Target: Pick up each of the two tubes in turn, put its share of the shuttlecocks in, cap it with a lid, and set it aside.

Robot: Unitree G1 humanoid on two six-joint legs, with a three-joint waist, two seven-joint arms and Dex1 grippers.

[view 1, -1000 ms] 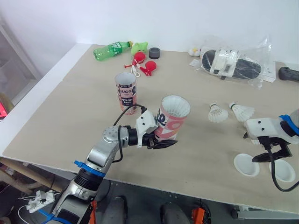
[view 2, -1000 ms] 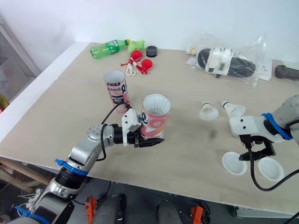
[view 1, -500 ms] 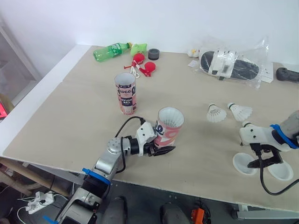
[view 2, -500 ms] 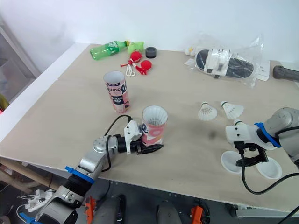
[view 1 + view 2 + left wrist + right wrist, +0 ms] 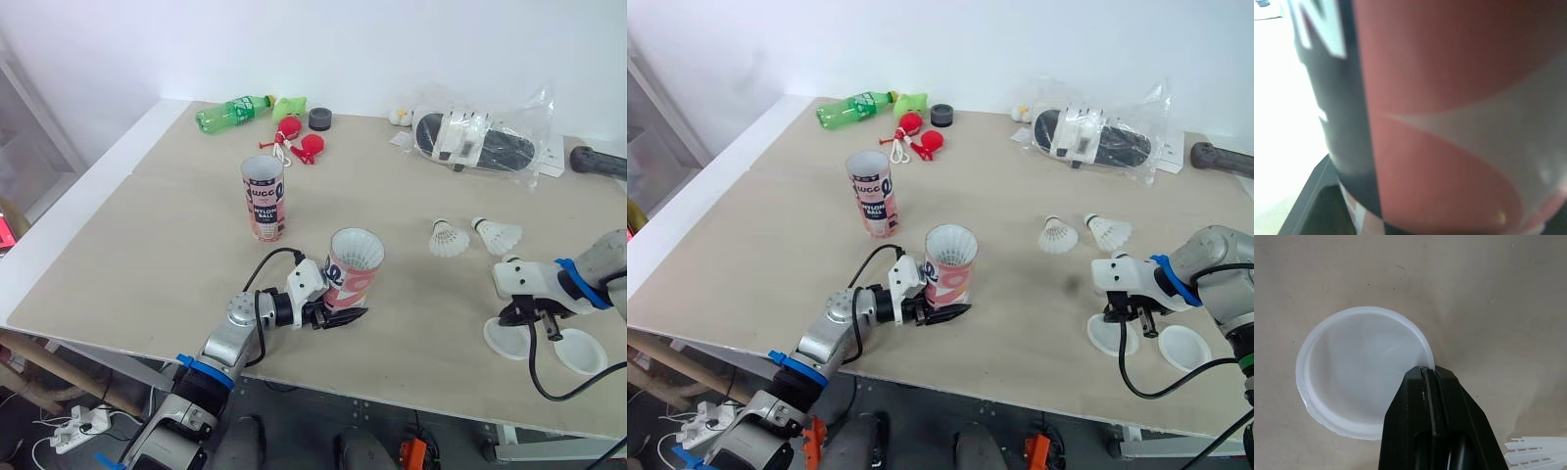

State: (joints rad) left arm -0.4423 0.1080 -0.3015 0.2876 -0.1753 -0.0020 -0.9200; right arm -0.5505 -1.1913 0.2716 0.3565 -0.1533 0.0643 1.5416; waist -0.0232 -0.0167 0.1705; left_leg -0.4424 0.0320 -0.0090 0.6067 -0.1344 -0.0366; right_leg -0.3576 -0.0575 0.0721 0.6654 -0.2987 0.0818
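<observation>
Currently left hand [image 5: 346, 315] grips pink tube [image 5: 352, 276], right hand [image 5: 1429, 375] pinches lid [image 5: 1347, 387]; far tube [image 5: 263, 201] reads NYLON BALL.

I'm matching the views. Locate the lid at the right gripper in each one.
Left eye view: lid, right of centre near the table's front edge.
Right eye view: lid, same spot.
Right wrist view: lid, rim pinched by the fingertips.
Shared landmark: right gripper at the lid's rim.

A pink tube [image 5: 351, 269] stands open near the front edge, a second tube [image 5: 264, 198] behind it. Rightward lie two shuttlecocks [image 5: 447, 238] [image 5: 500, 235], a lid [image 5: 508, 339], a second lid [image 5: 580, 351].
</observation>
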